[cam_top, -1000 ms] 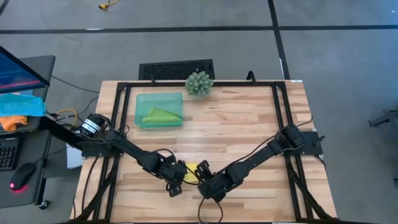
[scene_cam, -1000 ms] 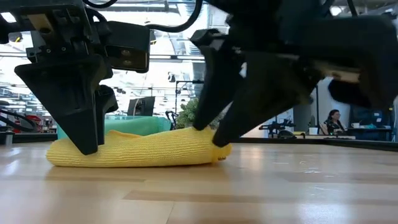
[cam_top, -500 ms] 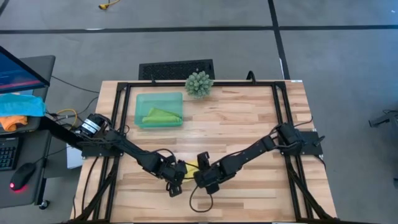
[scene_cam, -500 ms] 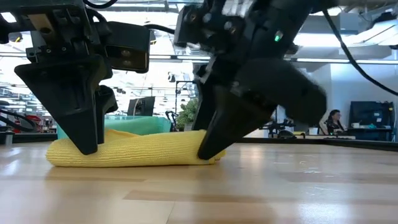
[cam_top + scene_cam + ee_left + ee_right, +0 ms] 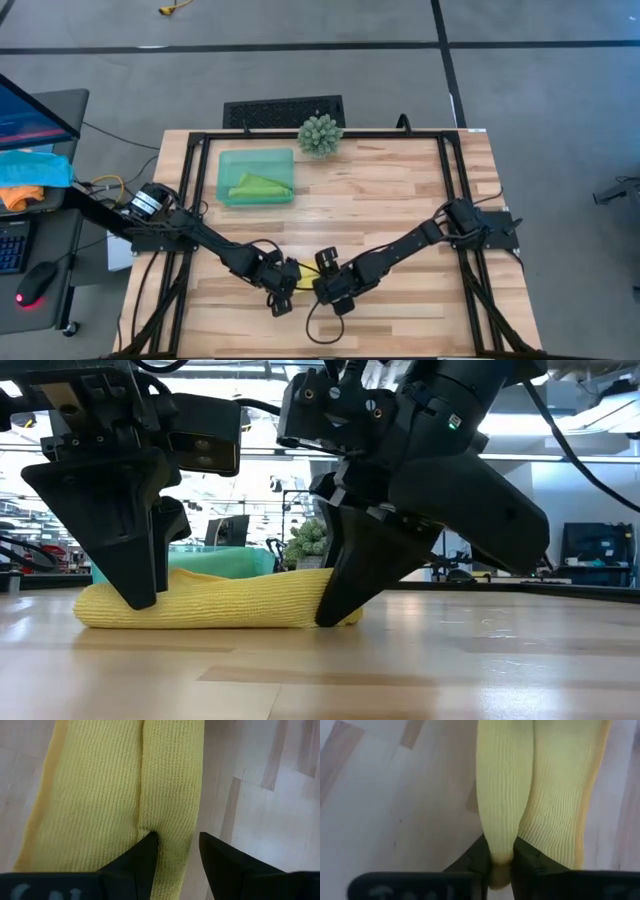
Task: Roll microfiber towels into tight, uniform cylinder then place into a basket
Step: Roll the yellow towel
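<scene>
Right end effector clenched on a fold of the yellow towel [image 5: 225, 600] on the desk [image 5: 450, 660], left one part open around the fold.

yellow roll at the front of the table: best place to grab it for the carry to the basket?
Grip the yellow towel at its two ends, from above, fingers straddling the rolled fold. It lies flat and long on the table, so end pinches keep it wound. The left tool and right tool already sit that way, but only the right is pinching an end.

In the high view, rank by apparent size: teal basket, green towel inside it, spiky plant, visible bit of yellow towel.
1. basket
2. green towel and spiky plant: look alike, unranked
3. yellow towel, mostly hidden between the left gripper and right gripper
</scene>
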Controlling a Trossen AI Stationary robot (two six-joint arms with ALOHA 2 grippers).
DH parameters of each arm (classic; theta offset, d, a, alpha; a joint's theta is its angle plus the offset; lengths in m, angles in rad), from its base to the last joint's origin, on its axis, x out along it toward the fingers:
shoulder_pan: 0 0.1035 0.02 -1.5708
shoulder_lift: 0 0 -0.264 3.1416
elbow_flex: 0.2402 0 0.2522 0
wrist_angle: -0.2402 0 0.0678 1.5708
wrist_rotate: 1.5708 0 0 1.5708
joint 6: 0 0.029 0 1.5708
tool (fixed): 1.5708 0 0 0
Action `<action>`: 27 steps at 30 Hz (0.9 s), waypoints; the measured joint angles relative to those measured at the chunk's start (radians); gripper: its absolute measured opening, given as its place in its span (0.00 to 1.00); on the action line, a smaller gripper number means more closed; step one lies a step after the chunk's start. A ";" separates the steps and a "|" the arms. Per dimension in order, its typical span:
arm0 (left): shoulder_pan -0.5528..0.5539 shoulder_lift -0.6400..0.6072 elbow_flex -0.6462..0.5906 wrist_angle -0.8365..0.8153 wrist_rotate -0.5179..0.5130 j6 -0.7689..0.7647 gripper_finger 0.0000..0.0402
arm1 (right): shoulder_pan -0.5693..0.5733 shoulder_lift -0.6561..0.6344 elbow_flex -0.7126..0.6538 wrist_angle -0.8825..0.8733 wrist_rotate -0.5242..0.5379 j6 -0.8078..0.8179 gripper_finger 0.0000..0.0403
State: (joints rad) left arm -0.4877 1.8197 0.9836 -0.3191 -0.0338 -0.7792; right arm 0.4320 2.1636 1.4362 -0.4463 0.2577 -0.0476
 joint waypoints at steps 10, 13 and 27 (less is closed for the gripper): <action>0.000 0.000 0.001 0.003 0.001 -0.010 0.36 | -0.004 -0.031 -0.005 -0.059 -0.017 0.077 0.44; 0.000 0.000 0.001 0.003 0.002 -0.011 0.36 | -0.004 -0.031 0.019 -0.131 -0.021 0.098 0.52; 0.000 0.000 0.000 0.002 0.001 -0.011 0.36 | 0.054 -0.027 0.174 -0.304 -0.011 0.041 0.50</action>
State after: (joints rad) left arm -0.4881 1.8198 0.9841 -0.3176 -0.0326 -0.7902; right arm 0.4859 2.1368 1.6103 -0.7499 0.2466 -0.0067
